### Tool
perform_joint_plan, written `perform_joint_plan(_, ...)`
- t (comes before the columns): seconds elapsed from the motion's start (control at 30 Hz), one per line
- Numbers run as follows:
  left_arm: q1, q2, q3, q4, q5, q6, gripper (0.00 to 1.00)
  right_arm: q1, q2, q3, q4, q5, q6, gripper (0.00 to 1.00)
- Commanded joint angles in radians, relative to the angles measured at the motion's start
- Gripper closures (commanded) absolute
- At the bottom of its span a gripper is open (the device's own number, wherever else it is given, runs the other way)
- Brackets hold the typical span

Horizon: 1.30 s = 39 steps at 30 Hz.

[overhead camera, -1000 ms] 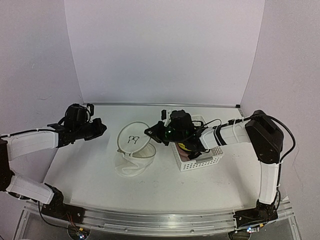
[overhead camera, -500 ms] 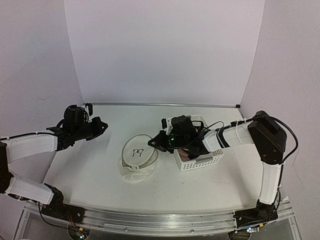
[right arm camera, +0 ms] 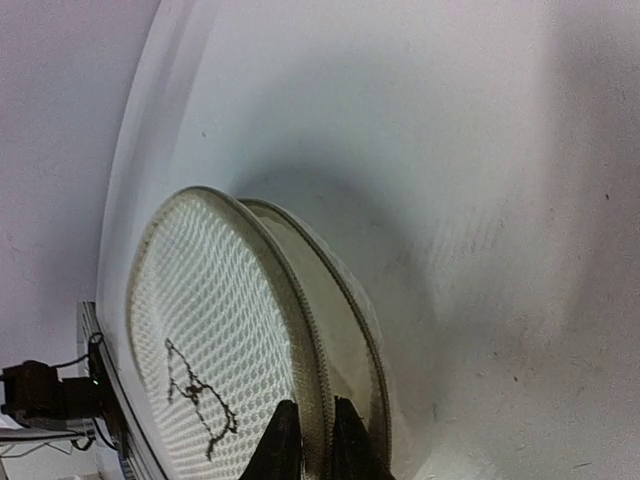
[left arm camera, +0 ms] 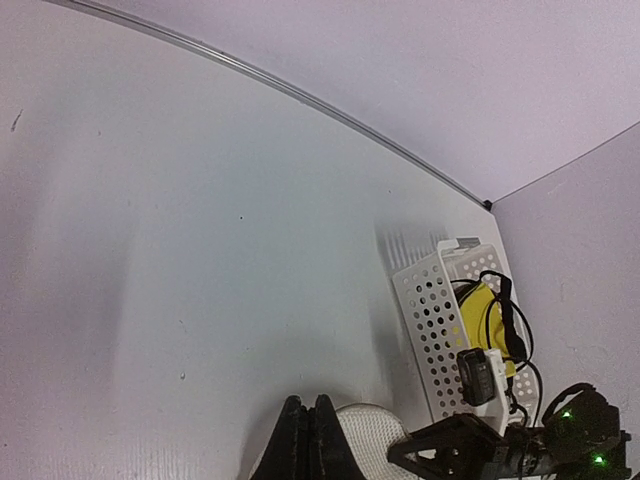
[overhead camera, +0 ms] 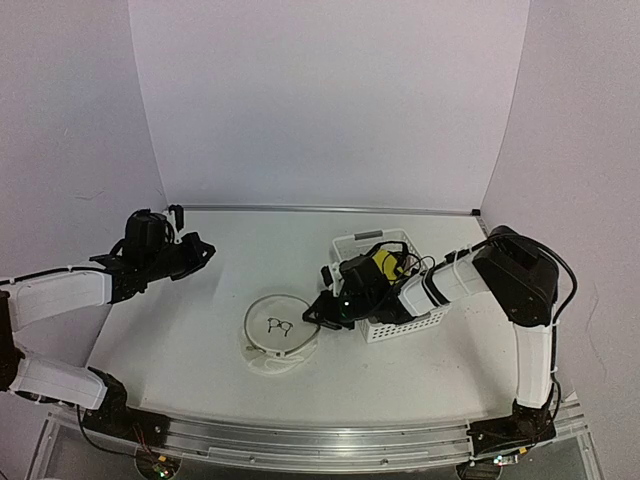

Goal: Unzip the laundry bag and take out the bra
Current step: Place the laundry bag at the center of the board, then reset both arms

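The laundry bag [overhead camera: 283,343] lies flattened to a white mesh disc on the table, black mark up. My right gripper [overhead camera: 317,317] reaches low from the right, its fingers pinching the bag's zippered rim. In the right wrist view the rim [right arm camera: 318,400] runs between the two narrowly parted fingers of that gripper [right arm camera: 308,440]. The bra [overhead camera: 383,265], yellow with black straps, lies in the white basket [overhead camera: 405,325]; it also shows in the left wrist view [left arm camera: 480,315]. My left gripper [overhead camera: 204,251] hovers shut and empty over the table's left; its closed gripper [left arm camera: 309,440] points toward the bag [left arm camera: 365,435].
The perforated white basket [left arm camera: 430,330] stands right of the bag, close behind my right arm [overhead camera: 450,280]. White walls enclose the back and sides. Bare tabletop [overhead camera: 260,245] stretches from the bag to the back wall.
The bag, held up and half open a second ago, has come down and flattened onto the table. My right gripper dropped forward with it, uncovering the bra in the basket. The left arm barely moved.
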Motion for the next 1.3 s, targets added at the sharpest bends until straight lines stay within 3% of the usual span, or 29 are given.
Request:
perform_joint_plan(0.0,0.004,-0.034,-0.004,0.051,0.001,0.006,1.00,0.000,0.009,-0.015,-0.002,0.010,-0.029,0.81)
perform_joint_plan(0.2,0.004,-0.028,0.001,0.049,-0.004,0.010,1.00,0.000,-0.040,-0.019,-0.018,0.035,-0.038,0.67)
perform_joint_plan(0.57,0.004,-0.028,0.013,0.041,-0.024,0.030,1.00,0.000,-0.179,0.007,-0.115,0.089,-0.092,0.54)
perform_joint_plan(0.73,0.004,-0.027,0.026,0.031,-0.032,0.048,0.93,0.001,-0.240,0.035,-0.221,0.188,-0.181,0.47)
perform_joint_plan(1.0,0.004,-0.026,0.097,-0.037,-0.071,0.117,0.62,-0.004,-0.346,0.031,-0.294,0.414,-0.384,0.32)
perform_joint_plan(1.13,0.005,0.001,0.184,-0.136,-0.120,0.173,0.45,-0.047,-0.393,0.018,-0.309,0.488,-0.450,0.20)
perform_joint_plan(1.27,0.019,0.043,0.280,-0.229,-0.140,0.231,0.10,-0.144,-0.449,-0.018,-0.310,0.500,-0.472,0.10)
